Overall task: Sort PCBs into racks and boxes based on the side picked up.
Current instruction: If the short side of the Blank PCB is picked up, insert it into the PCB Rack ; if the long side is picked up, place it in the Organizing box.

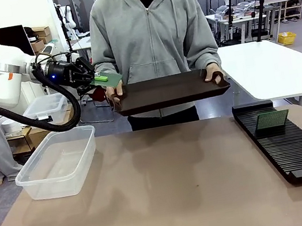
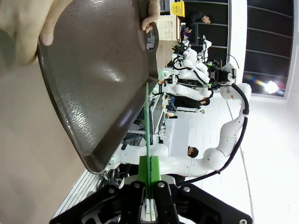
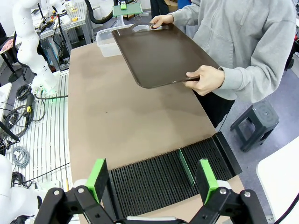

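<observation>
PCB one point(image 1: 109, 79): green board, lying roughly flat up in the air, at about 10 o'clock from table centre, pinched at one edge
PCB two point(image 1: 273, 119): green, standing upright in a slot
rack point(image 1: 298, 148): long black slotted strip, flat on the table at 3 o'clock
box point(image 1: 59, 162): clear tub, no lid, at 9 o'clock

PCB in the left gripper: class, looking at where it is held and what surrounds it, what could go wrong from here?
1. The left gripper pinches the PCB by one edge only; a fast swing might make it slip.
2. The board hangs right beside the person's hand and the brown tray, so it could clip either.
3. The clear tub lies well below; a release from this height could bounce the board.
</observation>
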You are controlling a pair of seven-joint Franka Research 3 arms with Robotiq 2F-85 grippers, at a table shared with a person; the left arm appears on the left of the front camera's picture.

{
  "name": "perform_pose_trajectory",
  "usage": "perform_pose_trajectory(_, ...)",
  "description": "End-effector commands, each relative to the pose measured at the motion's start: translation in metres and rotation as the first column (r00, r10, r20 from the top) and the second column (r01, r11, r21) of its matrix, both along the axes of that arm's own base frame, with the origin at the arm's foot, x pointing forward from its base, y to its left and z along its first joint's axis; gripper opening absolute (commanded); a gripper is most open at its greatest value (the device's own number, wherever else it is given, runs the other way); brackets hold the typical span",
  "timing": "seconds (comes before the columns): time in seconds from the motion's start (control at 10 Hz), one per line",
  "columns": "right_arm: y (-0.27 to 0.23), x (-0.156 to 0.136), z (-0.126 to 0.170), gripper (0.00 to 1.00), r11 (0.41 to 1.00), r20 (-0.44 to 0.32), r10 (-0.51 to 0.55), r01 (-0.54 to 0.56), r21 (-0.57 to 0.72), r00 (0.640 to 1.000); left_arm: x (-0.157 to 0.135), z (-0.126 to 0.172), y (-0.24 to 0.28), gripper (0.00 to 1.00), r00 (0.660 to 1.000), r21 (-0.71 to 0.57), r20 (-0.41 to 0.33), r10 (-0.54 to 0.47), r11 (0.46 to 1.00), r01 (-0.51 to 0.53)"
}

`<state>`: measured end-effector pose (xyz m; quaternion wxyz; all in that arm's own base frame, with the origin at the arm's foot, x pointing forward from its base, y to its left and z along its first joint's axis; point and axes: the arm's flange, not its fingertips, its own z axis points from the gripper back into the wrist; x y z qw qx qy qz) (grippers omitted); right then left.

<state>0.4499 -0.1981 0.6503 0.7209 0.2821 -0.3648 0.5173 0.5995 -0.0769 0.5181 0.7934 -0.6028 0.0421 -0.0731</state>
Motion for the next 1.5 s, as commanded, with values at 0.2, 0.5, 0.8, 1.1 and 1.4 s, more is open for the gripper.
perform_pose_trajectory(0.2, 0.001, -0.002, 0.0, 1.0, 1.0, -0.003, 0.006, -0.006, 0.004, 1.0, -0.005, 0.019, 0.02, 0.03, 0.999, 0.079, 0.045, -0.007, 0.997, 0.004)
perform_pose_trajectory(0.5, 0.001, -0.002, 0.0, 1.0, 1.0, -0.003, 0.006, -0.006, 0.004, 1.0, -0.019, 0.057, 0.051, 0.03, 0.98, 0.305, 0.189, -0.063, 0.952, 0.002)
perform_pose_trajectory(0.8, 0.001, -0.002, 0.0, 1.0, 1.0, -0.003, 0.006, -0.006, 0.004, 1.0, -0.026, 0.075, 0.082, 0.03, 0.942, 0.577, 0.322, -0.096, 0.808, -0.115)
perform_pose_trajectory(1.1, 0.001, -0.002, 0.0, 1.0, 1.0, -0.003, 0.006, -0.006, 0.004, 1.0, -0.026, 0.065, 0.104, 0.03, 0.935, 0.768, 0.337, -0.107, 0.606, -0.207)
perform_pose_trajectory(1.4, 0.001, -0.002, 0.0, 1.0, 1.0, -0.003, 0.006, -0.006, 0.004, 1.0, -0.02, 0.026, 0.103, 0.03, 0.912, 0.851, 0.389, -0.129, 0.429, -0.302)
